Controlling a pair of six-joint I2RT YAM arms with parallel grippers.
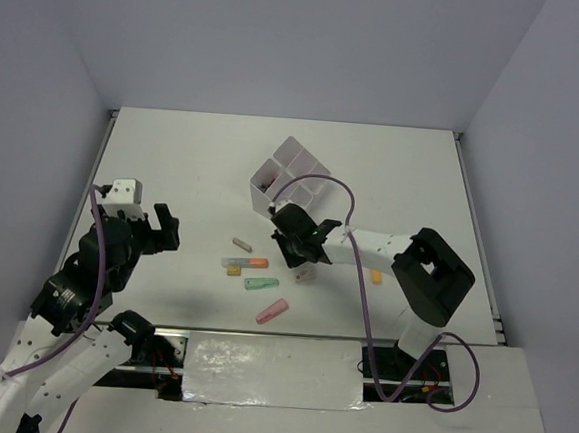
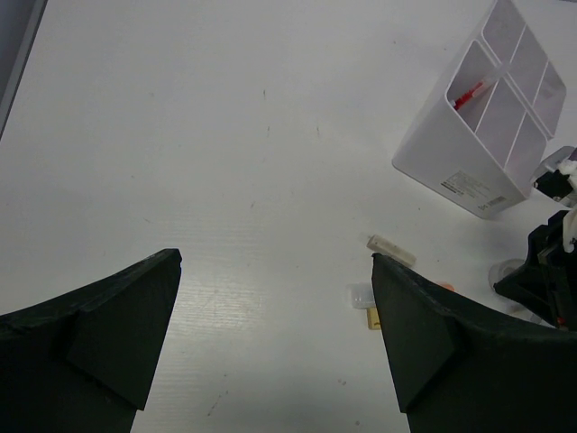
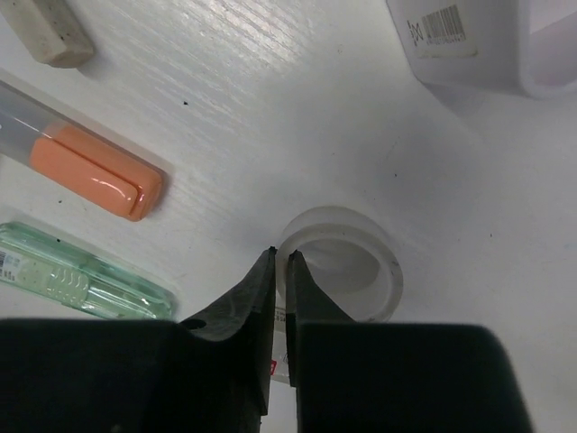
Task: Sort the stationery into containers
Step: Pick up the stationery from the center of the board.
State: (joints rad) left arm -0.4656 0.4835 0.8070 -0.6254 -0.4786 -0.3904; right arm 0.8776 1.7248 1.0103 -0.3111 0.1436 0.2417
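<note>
**Right end effector on tape roll, left idle and wide**

Nearest the arm bases, the pink marker (image 1: 273, 312) lies alone on the bench (image 1: 193, 169). Just past it are the green marker (image 3: 81, 275), then the orange marker (image 3: 90, 171), side by side and roughly parallel, not touching. A grey eraser (image 3: 50, 32) lies a bit beyond those. A small orange piece (image 1: 375, 276) sits apart to the right, under the right forearm.

The right end effector (image 3: 282, 262) is down at the bench. Its fingers are pressed nearly together on the near wall of the clear tape roll (image 3: 343, 221), and a white strip shows in the slit between them. The roll lies flat, hole up, just right of the orange and green markers and clear of both.

The left end effector (image 2: 276, 262) is spread wide with nothing between the fingers, well left of the items and above bare bench.

Farthest out, the white four-compartment box (image 2: 451, 153) stands just behind the tape roll. A red pen (image 2: 469, 93) is in its left compartment. The right arm's purple cable (image 1: 323, 179) arcs over the box's near side.
</note>
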